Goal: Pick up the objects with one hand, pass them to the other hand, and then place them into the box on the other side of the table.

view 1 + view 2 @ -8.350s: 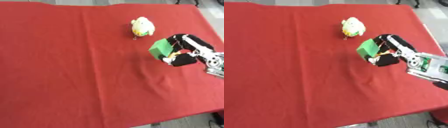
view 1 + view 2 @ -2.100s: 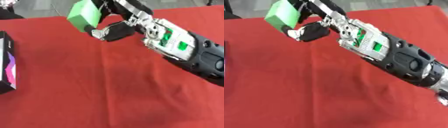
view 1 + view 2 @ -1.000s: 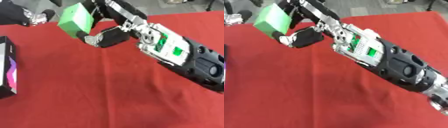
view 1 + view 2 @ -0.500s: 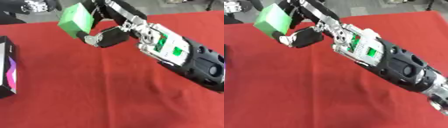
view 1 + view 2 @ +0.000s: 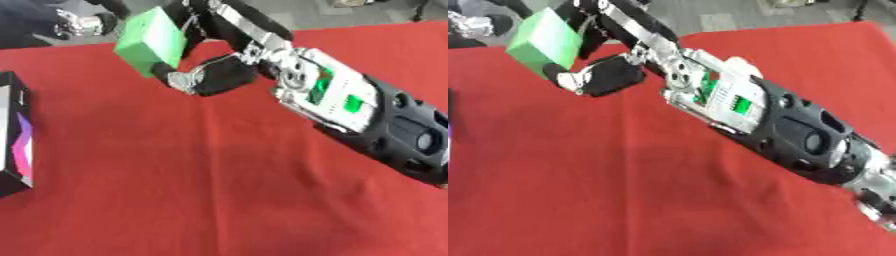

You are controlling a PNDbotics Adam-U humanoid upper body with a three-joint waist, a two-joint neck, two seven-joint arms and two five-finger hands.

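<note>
I am at the hand-over step: my right hand (image 5: 214, 75) has its fingers and thumb curled round the green block (image 5: 150, 40), and my arm reaches across from the right to hold it up in the air, above the far left part of the red tablecloth (image 5: 201, 185). The block touches nothing but my own fingers, and it is tilted with one corner pointing down. My left hand (image 5: 80, 23) shows at the top left corner, close to the block but apart from it. I see a silvery part and a dark arm behind it, but I cannot tell whether its fingers are spread or curled. The box (image 5: 16, 135) lies at the left edge of the cloth, well below and to the left of the block, so the block is not yet near it. As I judge it, the next move calls for my left hand to close the gap and take hold of a free face of the block, on the side away from my right fingers. Only once that hold is made should my right hand let go. A release too soon would drop the block onto the cloth, short of the box.
</note>
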